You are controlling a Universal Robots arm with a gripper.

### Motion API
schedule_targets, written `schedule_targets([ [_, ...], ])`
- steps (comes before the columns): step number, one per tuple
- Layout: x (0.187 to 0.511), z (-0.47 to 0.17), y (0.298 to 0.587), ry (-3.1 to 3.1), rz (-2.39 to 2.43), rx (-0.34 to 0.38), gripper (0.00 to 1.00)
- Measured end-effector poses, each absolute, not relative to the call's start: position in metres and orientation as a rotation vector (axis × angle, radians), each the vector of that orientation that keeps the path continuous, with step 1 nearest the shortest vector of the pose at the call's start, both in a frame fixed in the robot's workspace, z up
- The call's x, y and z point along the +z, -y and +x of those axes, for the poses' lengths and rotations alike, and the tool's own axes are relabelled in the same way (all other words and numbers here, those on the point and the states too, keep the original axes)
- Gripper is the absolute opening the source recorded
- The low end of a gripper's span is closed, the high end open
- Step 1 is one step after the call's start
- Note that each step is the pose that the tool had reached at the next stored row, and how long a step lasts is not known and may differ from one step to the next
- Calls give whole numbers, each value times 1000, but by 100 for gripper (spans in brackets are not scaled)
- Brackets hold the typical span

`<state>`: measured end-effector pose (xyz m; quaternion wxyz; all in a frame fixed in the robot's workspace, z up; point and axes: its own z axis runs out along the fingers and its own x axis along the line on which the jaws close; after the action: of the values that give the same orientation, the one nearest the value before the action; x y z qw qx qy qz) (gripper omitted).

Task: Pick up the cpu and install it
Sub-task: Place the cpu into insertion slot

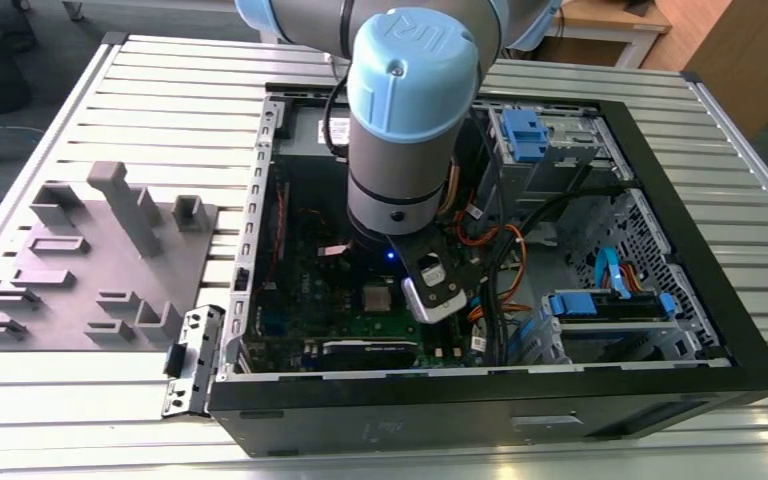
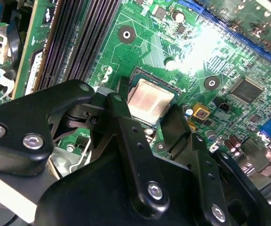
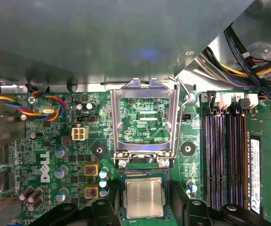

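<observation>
The cpu (image 3: 144,197), a small square chip with a pale silvery top, lies flat in its socket on the green motherboard (image 3: 41,141). It also shows in the second wrist view as cpu (image 2: 150,100) and in the exterior view as cpu (image 1: 379,298). My gripper (image 3: 147,205) hovers over it, open, with one black finger on each side of the chip and wider apart than it. The same stance of the gripper (image 2: 147,107) appears in the second wrist view. The silver hold-down frame (image 3: 144,117) stands flipped up beside the socket.
Memory slots (image 3: 225,155) run along one side of the socket, and coloured cables (image 3: 41,101) lie on the other. The black computer case (image 1: 704,390) walls in the board, with blue drive bays (image 1: 524,130) and cables inside. A grey parts fixture (image 1: 91,270) sits at the exterior view's left.
</observation>
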<state>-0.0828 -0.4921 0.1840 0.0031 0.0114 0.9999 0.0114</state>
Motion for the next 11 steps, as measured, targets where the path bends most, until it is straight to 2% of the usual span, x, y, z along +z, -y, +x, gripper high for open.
schedule_targets([
  [11, 185, -82, 492, -3134, 41, 37, 54],
])
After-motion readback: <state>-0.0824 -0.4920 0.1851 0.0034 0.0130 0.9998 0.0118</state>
